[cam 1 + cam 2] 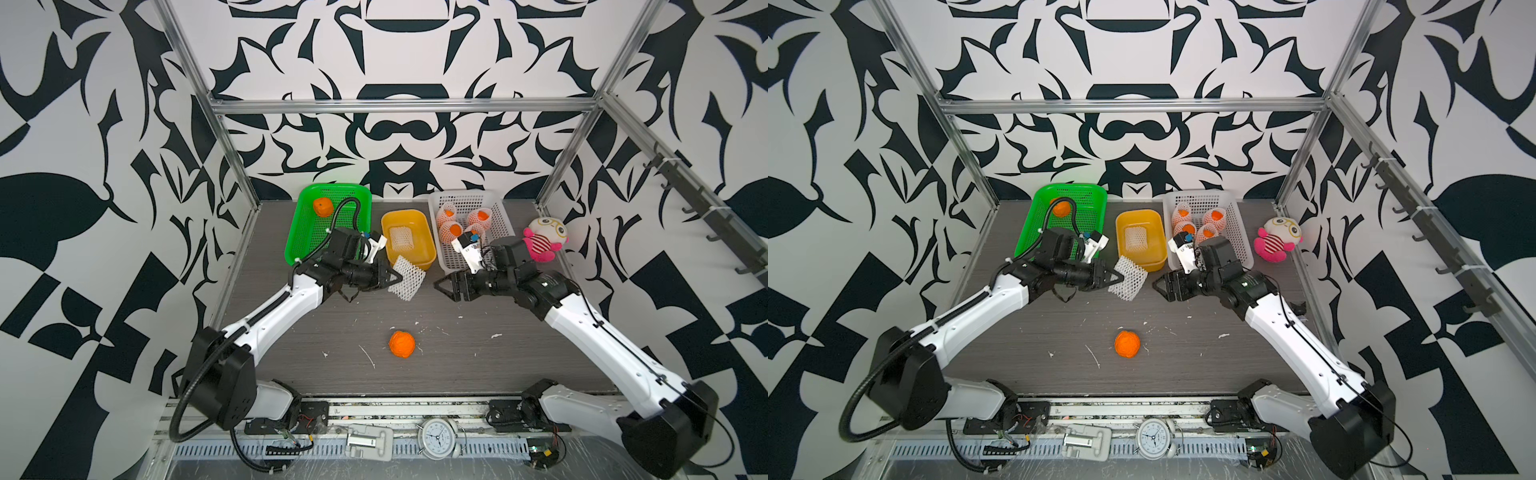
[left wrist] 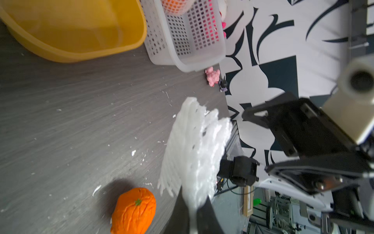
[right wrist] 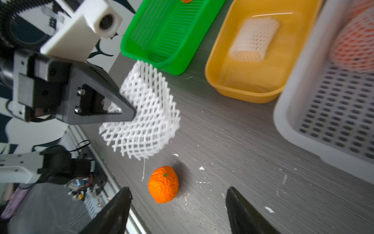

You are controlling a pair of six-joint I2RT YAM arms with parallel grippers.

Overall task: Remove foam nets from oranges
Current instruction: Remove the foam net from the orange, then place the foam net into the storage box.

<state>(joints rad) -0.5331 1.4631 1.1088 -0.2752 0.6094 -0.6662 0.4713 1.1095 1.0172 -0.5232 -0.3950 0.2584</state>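
Observation:
A bare orange (image 1: 402,344) (image 1: 1127,344) lies on the grey table near the front middle. Above and behind it my left gripper (image 1: 397,277) (image 2: 194,194) is shut on one edge of an empty white foam net (image 1: 409,279) (image 3: 145,115), which hangs off the table. My right gripper (image 1: 442,286) (image 3: 178,189) stands open a short way right of the net, with nothing between its fingers. Another bare orange (image 1: 322,206) sits in the green basket (image 1: 299,241). A flattened foam net (image 1: 401,238) lies in the yellow tub (image 1: 428,249). Several netted oranges (image 1: 451,226) rest in the white basket (image 1: 498,216).
The three containers stand in a row along the back of the table. A pink and white plush toy (image 1: 544,241) sits at the back right. White foam crumbs (image 1: 368,355) are scattered over the table. A small clock (image 1: 436,436) lies on the front rail.

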